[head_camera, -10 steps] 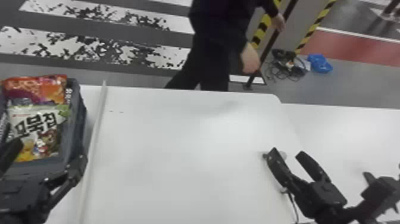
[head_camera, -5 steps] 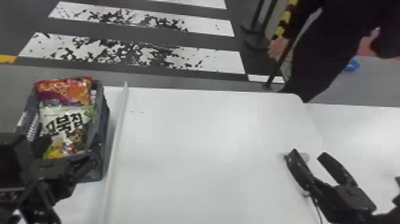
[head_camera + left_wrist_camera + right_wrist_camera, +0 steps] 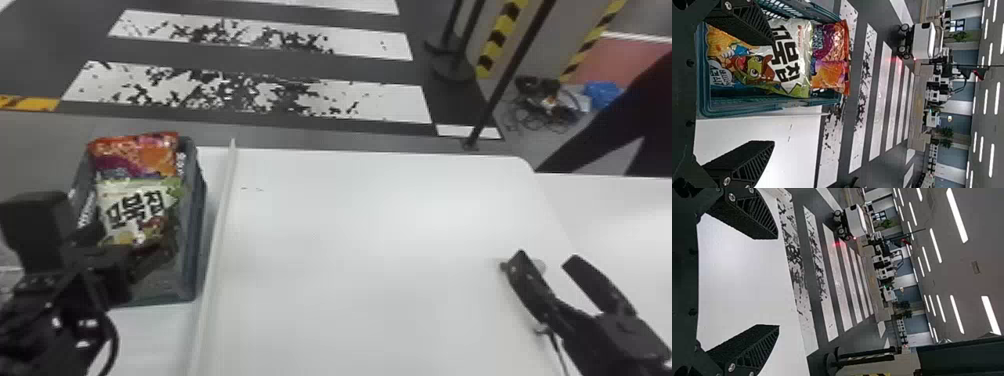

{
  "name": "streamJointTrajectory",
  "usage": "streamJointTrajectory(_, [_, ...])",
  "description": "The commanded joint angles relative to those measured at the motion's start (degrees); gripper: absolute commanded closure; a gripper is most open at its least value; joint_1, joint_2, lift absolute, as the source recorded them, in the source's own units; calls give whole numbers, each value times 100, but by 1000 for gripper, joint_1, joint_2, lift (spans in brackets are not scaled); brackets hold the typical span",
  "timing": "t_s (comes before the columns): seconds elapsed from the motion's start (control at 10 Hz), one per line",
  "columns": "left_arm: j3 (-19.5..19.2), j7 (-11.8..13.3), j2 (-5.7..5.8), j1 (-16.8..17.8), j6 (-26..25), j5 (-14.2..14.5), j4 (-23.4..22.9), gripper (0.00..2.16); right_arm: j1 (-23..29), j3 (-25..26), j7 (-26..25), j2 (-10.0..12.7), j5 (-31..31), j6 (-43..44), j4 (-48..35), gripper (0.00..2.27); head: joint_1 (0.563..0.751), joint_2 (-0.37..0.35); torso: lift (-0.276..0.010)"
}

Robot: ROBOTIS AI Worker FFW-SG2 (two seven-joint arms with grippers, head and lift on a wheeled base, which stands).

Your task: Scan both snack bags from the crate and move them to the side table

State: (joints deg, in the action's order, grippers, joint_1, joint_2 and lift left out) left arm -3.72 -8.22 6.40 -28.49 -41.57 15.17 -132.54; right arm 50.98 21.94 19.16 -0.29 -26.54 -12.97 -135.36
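In the head view my left gripper [image 3: 131, 239] stands open at the near part of the blue-grey crate [image 3: 197, 225]. The white-green snack bag [image 3: 134, 202] lies inside, with the orange-red snack bag [image 3: 142, 154] behind it. In the left wrist view one finger of the left gripper [image 3: 774, 94] overlaps the white-green bag [image 3: 793, 58], and the other is beyond the crate's side, over the white table. Nothing is between them. My right gripper [image 3: 547, 259] is open and empty above the table's right part, also in the right wrist view [image 3: 778, 282].
A raised white strip [image 3: 220, 240] runs along the white table [image 3: 375, 240], right of the crate. A small grey object [image 3: 538, 265] with a cable below it is partly behind one right finger. A person's legs are beyond the table at the right.
The head view has swung left, so the crate and table appear farther right. Against the crate, my left gripper has shifted left. The right gripper keeps about the same place over the table.
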Motion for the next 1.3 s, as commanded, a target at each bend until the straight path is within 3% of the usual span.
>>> streamJointTrajectory(0.0, [-76, -4, 37, 292, -93, 21, 282, 100, 43, 3, 9, -6, 9, 0, -69, 124, 695, -95, -29])
streamJointTrajectory(0.5, [-208, 4, 2, 1171, -234, 118, 1116, 97, 96, 47, 62, -6, 132, -35, -69, 124, 695, -51, -29])
streamJointTrajectory(0.8, [-226, 66, 81, 1645, -234, 171, 1661, 144, 61, 21, 62, 29, 264, -141, -87, 124, 695, -41, -29])
streamJointTrajectory(1.2, [-340, 75, 98, 1953, -216, 153, 2391, 144, -133, -111, 62, 34, 510, -440, -52, 124, 695, -3, -29])
